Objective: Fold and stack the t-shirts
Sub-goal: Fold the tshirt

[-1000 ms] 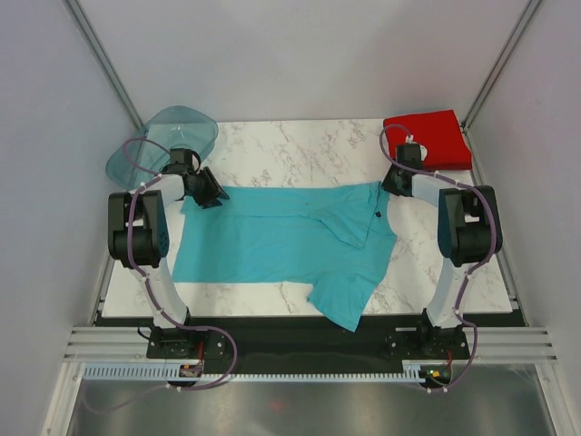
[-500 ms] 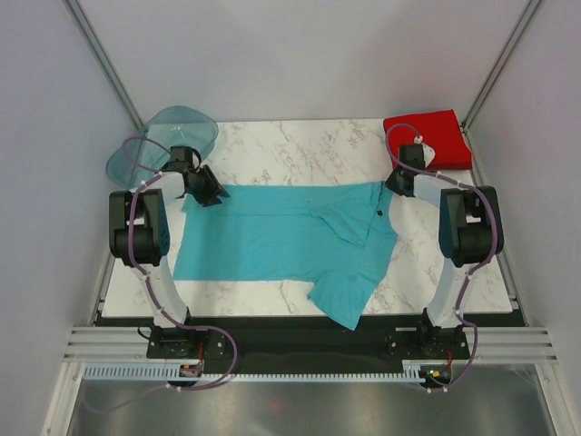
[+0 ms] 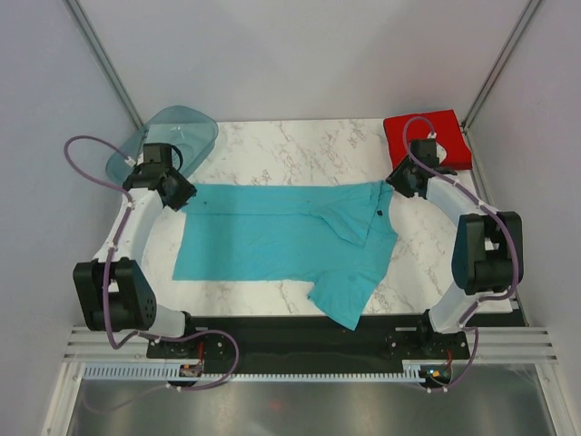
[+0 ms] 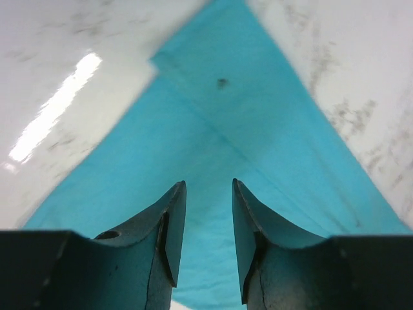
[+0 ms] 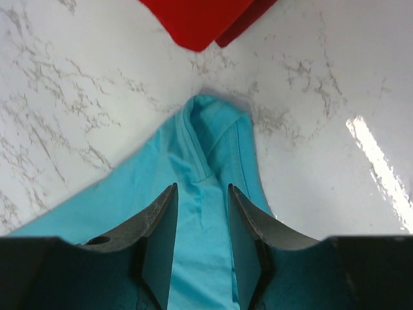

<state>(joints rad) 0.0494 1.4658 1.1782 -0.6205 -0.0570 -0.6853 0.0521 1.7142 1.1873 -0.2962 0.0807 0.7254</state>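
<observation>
The turquoise t-shirt (image 3: 272, 241) lies spread sideways across the middle of the marble desk (image 3: 300, 150). Its far edge is drawn nearly straight from one arm to the other, and a sleeve trails over the near edge onto the dark strip. That flat, stretched lay suits a fold, since the cloth shows few wrinkles to trap.

The left tool (image 4: 208, 187) hovers over the shirt's far-left corner with its jaws a narrow gap apart. Cloth shows between them but nothing is pinched. The right tool (image 5: 202, 190) sits the same way over the far-right corner, where the fabric bunches into a small ridge. It too is parted and holds nothing. With one tool at each far corner, the pair has just let go and risen, and the left one likely goes to the near-left corner next.

The red t-shirt (image 3: 431, 136) rests as a folded square at the far-right corner of the desk, just beyond the right tool and apart from the turquoise cloth. It is parked out of the working area, probably as the base of the stack. A translucent tray (image 3: 186, 127) sits at the far left, partly off the desk's corner.
</observation>
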